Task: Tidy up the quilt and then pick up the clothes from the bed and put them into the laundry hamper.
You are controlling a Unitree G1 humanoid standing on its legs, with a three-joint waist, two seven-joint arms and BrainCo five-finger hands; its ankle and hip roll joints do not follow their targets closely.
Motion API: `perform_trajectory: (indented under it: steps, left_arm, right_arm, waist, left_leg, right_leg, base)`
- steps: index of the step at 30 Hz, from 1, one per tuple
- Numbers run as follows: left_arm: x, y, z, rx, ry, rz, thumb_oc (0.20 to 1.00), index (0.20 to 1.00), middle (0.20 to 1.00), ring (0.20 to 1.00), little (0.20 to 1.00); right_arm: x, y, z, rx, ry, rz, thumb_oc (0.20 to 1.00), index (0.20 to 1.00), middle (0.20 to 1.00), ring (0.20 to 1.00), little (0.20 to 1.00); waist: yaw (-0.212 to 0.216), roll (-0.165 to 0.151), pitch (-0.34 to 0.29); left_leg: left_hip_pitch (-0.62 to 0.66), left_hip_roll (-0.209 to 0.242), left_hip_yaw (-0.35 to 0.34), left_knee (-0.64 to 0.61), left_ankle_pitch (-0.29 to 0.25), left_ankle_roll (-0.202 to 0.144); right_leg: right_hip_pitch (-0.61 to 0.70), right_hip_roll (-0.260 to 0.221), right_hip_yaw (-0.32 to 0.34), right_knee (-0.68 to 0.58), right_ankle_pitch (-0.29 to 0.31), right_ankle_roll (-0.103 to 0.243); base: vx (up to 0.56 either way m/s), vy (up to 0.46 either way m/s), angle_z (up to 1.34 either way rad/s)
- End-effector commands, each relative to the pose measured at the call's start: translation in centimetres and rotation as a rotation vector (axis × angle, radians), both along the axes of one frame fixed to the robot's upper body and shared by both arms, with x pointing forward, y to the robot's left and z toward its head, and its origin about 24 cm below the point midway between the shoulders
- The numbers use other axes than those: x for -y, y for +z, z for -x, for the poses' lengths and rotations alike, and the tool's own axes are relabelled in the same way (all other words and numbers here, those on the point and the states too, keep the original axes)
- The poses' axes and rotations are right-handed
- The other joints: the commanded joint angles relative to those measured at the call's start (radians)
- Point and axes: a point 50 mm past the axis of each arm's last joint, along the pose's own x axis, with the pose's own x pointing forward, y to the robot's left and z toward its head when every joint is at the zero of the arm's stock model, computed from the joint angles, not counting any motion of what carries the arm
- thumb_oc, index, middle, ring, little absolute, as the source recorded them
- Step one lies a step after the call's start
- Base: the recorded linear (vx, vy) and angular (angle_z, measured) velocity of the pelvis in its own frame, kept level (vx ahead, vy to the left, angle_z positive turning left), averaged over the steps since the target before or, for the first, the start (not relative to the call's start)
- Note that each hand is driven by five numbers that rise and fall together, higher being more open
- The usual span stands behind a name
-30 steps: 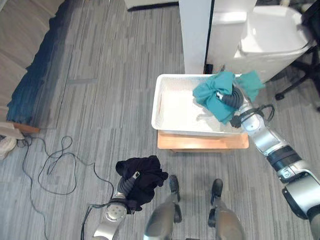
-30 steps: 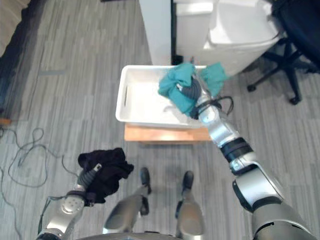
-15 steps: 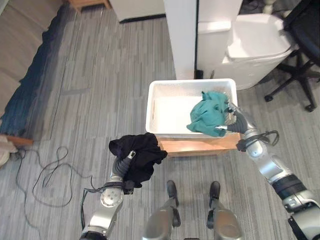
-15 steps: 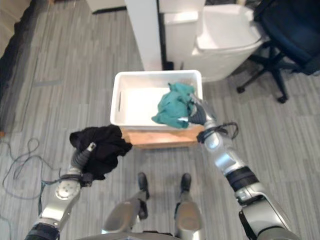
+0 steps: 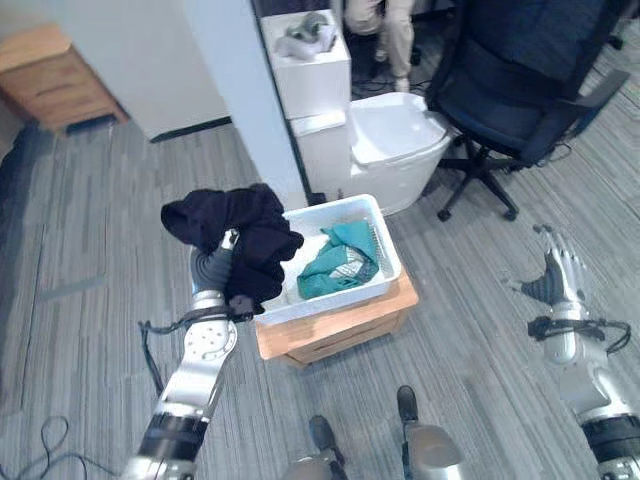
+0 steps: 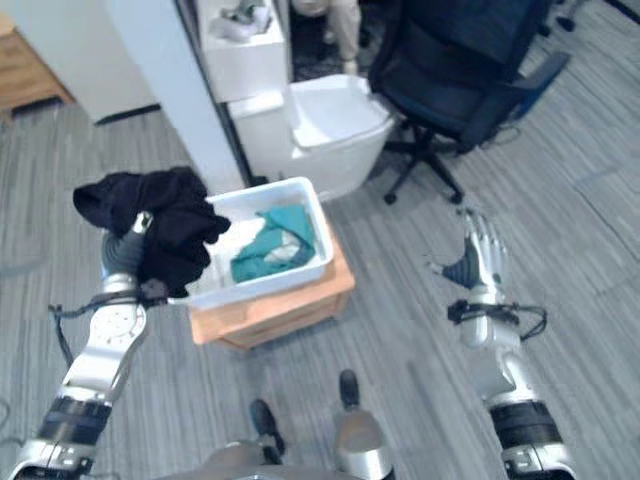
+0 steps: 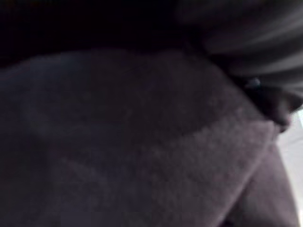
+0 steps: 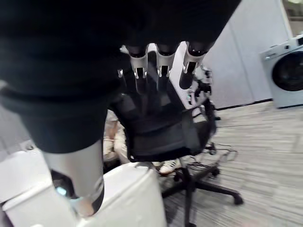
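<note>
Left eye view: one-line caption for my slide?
Left hand holds black garment beside hamper containing teal garment.

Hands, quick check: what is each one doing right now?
Left hand: shut on the black garment, beside the white hamper.
Right hand: open, holding nothing, out over the floor.

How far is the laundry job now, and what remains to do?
Partly done. The teal garment already lies in the white hamper on the wooden stand. The left hand holds the black garment at the hamper's left end, not yet dropped in. The right hand is open and holds nothing. The bed and quilt cannot be judged here.
</note>
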Motion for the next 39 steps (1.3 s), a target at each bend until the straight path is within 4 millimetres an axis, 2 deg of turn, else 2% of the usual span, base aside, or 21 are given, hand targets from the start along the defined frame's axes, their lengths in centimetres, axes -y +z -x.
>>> perform_trajectory:
  steps: [1, 4, 6, 8, 11, 12, 13, 16, 18, 19, 20, 21, 24, 26, 28, 29, 30, 31, 33, 39]
  left_arm:
    - [-3.2, 1.8, -3.9, 0.012, 0.218, -0.205, 0.2, 0.2, 0.2, 0.2, 0.2]
    - [-4.2, 3.7, -6.1, 0.007, 0.277, -0.255, 0.2, 0.2, 0.2, 0.2, 0.2]
    - [-6.0, 4.7, -6.7, -0.015, 0.342, -0.311, 0.2, 0.2, 0.2, 0.2, 0.2]
    - [-8.1, 4.2, -7.0, -0.105, 0.43, -0.349, 0.2, 0.2, 0.2, 0.2, 0.2]
    - [-8.4, 3.8, -7.0, -0.118, 0.44, -0.319, 0.2, 0.2, 0.2, 0.2, 0.2]
    - [-8.4, 3.3, -6.8, -0.133, 0.434, -0.298, 0.752, 0.752, 0.752, 0.752, 0.752]
    - [-8.5, 2.5, -6.7, -0.164, 0.43, -0.269, 1.0, 1.0, 1.0, 1.0, 1.0]
    - [-8.2, -0.2, -6.1, -0.242, 0.406, -0.073, 1.0, 1.0, 1.0, 1.0, 1.0]
    - [-7.6, -1.2, -5.9, -0.232, 0.388, 0.085, 1.0, 1.0, 1.0, 1.0, 1.0]
    - [-7.6, -1.2, -5.8, -0.233, 0.389, 0.086, 1.0, 1.0, 1.0, 1.0, 1.0]
    - [-7.3, -1.4, -5.8, -0.212, 0.377, 0.168, 1.0, 1.0, 1.0, 1.0, 1.0]
    - [-7.2, -1.1, -5.2, -0.13, 0.359, 0.308, 1.0, 1.0, 1.0, 1.0, 1.0]
    - [-8.2, -1.1, -3.2, -0.025, 0.354, 0.451, 1.0, 1.0, 1.0, 1.0, 1.0]
    - [-8.8, -2.4, -1.6, -0.026, 0.369, 0.52, 1.0, 1.0, 1.0, 1.0, 1.0]
    - [-9.2, -3.1, -0.7, -0.039, 0.374, 0.529, 1.0, 1.0, 1.0, 1.0, 1.0]
    - [-9.3, -4.8, 0.4, -0.094, 0.388, 0.533, 1.0, 1.0, 1.0, 1.0, 1.0]
    - [-9.3, -4.8, 0.4, -0.094, 0.388, 0.533, 1.0, 1.0, 1.0, 1.0, 1.0]
    - [-8.6, -8.4, 2.5, -0.25, 0.387, 0.491, 1.0, 1.0, 1.0, 1.0, 1.0]
    - [-7.6, -13.4, 6.2, -0.479, 0.385, 0.489, 1.0, 1.0, 1.0, 1.0, 1.0]
    - [-7.6, -13.4, 6.3, -0.479, 0.386, 0.489, 1.0, 1.0, 1.0, 1.0, 1.0]
  right_arm:
    - [0.5, -2.6, 2.1, -0.102, 0.007, -0.016, 1.0, 1.0, 1.0, 1.0, 1.0]
    - [1.3, -4.2, 3.8, -0.174, -0.019, -0.048, 1.0, 1.0, 1.0, 1.0, 1.0]
    - [1.5, -4.5, 4.2, -0.187, -0.024, -0.056, 1.0, 1.0, 1.0, 1.0, 1.0]
    - [1.1, -5.5, 4.6, -0.214, -0.017, -0.065, 1.0, 1.0, 1.0, 1.0, 1.0]
    - [0.8, -6.1, 4.3, -0.23, -0.02, -0.074, 1.0, 1.0, 1.0, 1.0, 1.0]
    - [0.8, -6.1, 4.1, -0.229, -0.023, -0.067, 1.0, 1.0, 1.0, 1.0, 1.0]
    - [0.7, -6.3, 3.9, -0.235, -0.025, -0.071, 1.0, 1.0, 1.0, 1.0, 1.0]
    - [0.7, -7.1, 3.6, -0.262, -0.058, -0.104, 1.0, 1.0, 1.0, 1.0, 1.0]
    - [0.5, -7.4, 3.4, -0.276, -0.063, -0.115, 1.0, 1.0, 1.0, 1.0, 1.0]
    - [0.5, -7.4, 3.4, -0.277, -0.062, -0.115, 1.0, 1.0, 1.0, 1.0, 1.0]
    - [0.4, -7.5, 3.3, -0.285, -0.063, -0.119, 1.0, 1.0, 1.0, 1.0, 1.0]
    - [0.5, -7.5, 3.4, -0.298, -0.064, -0.12, 1.0, 1.0, 1.0, 1.0, 1.0]
    - [0.7, -8.0, 4.3, -0.362, -0.057, -0.117, 1.0, 1.0, 1.0, 1.0, 1.0]
    - [1.0, -8.8, 5.0, -0.417, -0.064, -0.125, 1.0, 1.0, 1.0, 1.0, 1.0]
    - [1.1, -9.6, 5.5, -0.463, -0.071, -0.132, 1.0, 1.0, 1.0, 1.0, 1.0]
    - [1.1, -10.2, 5.8, -0.495, -0.083, -0.15, 1.0, 1.0, 1.0, 1.0, 1.0]
    - [1.1, -10.2, 5.8, -0.495, -0.083, -0.15, 1.0, 1.0, 1.0, 1.0, 1.0]
    - [1.2, -11.4, 6.3, -0.538, -0.114, -0.191, 1.0, 1.0, 1.0, 1.0, 1.0]
    - [1.6, -12.0, 6.5, -0.569, -0.148, -0.225, 1.0, 1.0, 1.0, 1.0, 1.0]
    - [1.5, -12.0, 6.5, -0.569, -0.146, -0.225, 1.0, 1.0, 1.0, 1.0, 1.0]
  waist:
    - [-0.042, -0.018, -0.03]
    - [-0.082, -0.021, 0.018]
    - [-0.1, -0.01, 0.056]
    - [-0.136, 0.021, 0.118]
    - [-0.143, 0.029, 0.139]
    - [-0.145, 0.032, 0.145]
    - [-0.146, 0.035, 0.147]
    - [-0.134, 0.042, 0.131]
    - [-0.127, 0.041, 0.117]
    - [-0.128, 0.042, 0.117]
    - [-0.123, 0.041, 0.107]
    - [-0.11, 0.04, 0.083]
    - [-0.075, 0.033, 0.029]
    - [-0.047, 0.026, -0.004]
    - [-0.028, 0.02, -0.023]
    - [-0.011, 0.015, -0.039]
    - [-0.011, 0.015, -0.039]
    - [0.005, 0.006, -0.057]
    - [0.022, 0.0, -0.068]
    - [0.022, -0.001, -0.071]
  left_leg:
    - [0.104, 0.084, 0.019, -0.004, -0.085, -0.09]
    - [0.05, 0.079, 0.026, -0.004, -0.061, -0.096]
    - [0.006, 0.067, 0.033, -0.004, -0.043, -0.098]
    - [-0.037, 0.047, 0.073, -0.004, -0.034, -0.101]
    - [-0.06, 0.045, 0.088, -0.004, -0.028, -0.102]
    - [-0.067, 0.046, 0.092, -0.004, -0.025, -0.103]
    - [-0.071, 0.046, 0.095, -0.004, -0.024, -0.104]
    - [-0.061, 0.053, 0.104, -0.004, -0.024, -0.106]
    - [-0.049, 0.059, 0.102, -0.004, -0.029, -0.107]
    - [-0.048, 0.059, 0.102, -0.004, -0.029, -0.107]
    - [-0.041, 0.063, 0.099, -0.004, -0.032, -0.108]
    - [-0.02, 0.071, 0.092, -0.004, -0.039, -0.109]
    - [0.03, 0.088, 0.073, -0.004, -0.052, -0.112]
    - [0.062, 0.099, 0.059, -0.004, -0.06, -0.114]
    - [0.083, 0.108, 0.046, -0.004, -0.065, -0.115]
    - [0.097, 0.114, 0.034, -0.004, -0.068, -0.117]
    - [0.097, 0.114, 0.034, -0.004, -0.068, -0.117]
    - [0.103, 0.116, 0.017, -0.004, -0.066, -0.116]
    - [0.117, 0.118, 0.005, -0.004, -0.075, -0.112]
    - [0.111, 0.117, 0.005, -0.004, -0.07, -0.112]
  right_leg:
    - [-0.062, -0.095, 0.011, 0.009, -0.012, 0.144]
    - [-0.135, -0.093, 0.033, 0.022, 0.004, 0.149]
    - [-0.194, -0.1, 0.049, 0.041, 0.012, 0.153]
    - [-0.249, -0.107, 0.07, 0.035, 0.032, 0.166]
    - [-0.27, -0.107, 0.078, 0.025, 0.043, 0.17]
    - [-0.276, -0.104, 0.081, 0.022, 0.046, 0.171]
    - [-0.284, -0.101, 0.087, 0.02, 0.049, 0.172]
    - [-0.282, -0.092, 0.089, 0.017, 0.05, 0.169]
    - [-0.27, -0.091, 0.083, 0.018, 0.045, 0.164]
    - [-0.27, -0.091, 0.082, 0.017, 0.045, 0.164]
    - [-0.263, -0.091, 0.078, 0.018, 0.041, 0.162]
    - [-0.24, -0.091, 0.067, 0.018, 0.03, 0.156]
    - [-0.172, -0.086, 0.038, 0.016, 0.007, 0.145]
    - [-0.125, -0.079, 0.02, 0.015, -0.009, 0.138]
    - [-0.094, -0.074, 0.009, 0.015, -0.019, 0.134]
    - [-0.069, -0.074, -0.002, 0.015, -0.027, 0.132]
    - [-0.069, -0.074, -0.002, 0.015, -0.027, 0.132]
    - [-0.048, -0.072, -0.014, 0.014, -0.029, 0.126]
    - [-0.026, -0.072, -0.022, 0.016, -0.037, 0.125]
    - [-0.031, -0.072, -0.021, 0.015, -0.033, 0.123]
  base:
    - [-0.08, 0.013, -0.21]
    - [-0.15, -0.024, -0.48]
    - [-0.13, 0.033, -0.29]
    - [-0.03, 0.102, -0.4]
    - [-0.02, 0.024, -0.32]
    - [-0.01, 0.009, -0.17]
    - [0.01, 0.003, -0.12]
    - [0.02, -0.022, -0.15]
    - [0.01, -0.02, 0.0]
    - [0.0, 0.0, 0.0]
    - [0.05, -0.053, 0.03]
    - [0.09, -0.085, 0.07]
    - [0.11, -0.102, 0.28]
    - [0.09, -0.061, 0.23]
    - [0.09, -0.051, 0.26]
    - [0.06, -0.032, 0.14]
    - [0.05, -0.02, 0.24]
    - [0.04, -0.003, 0.32]
    - [0.05, 0.01, 0.18]
    - [0.0, 0.0, 0.12]
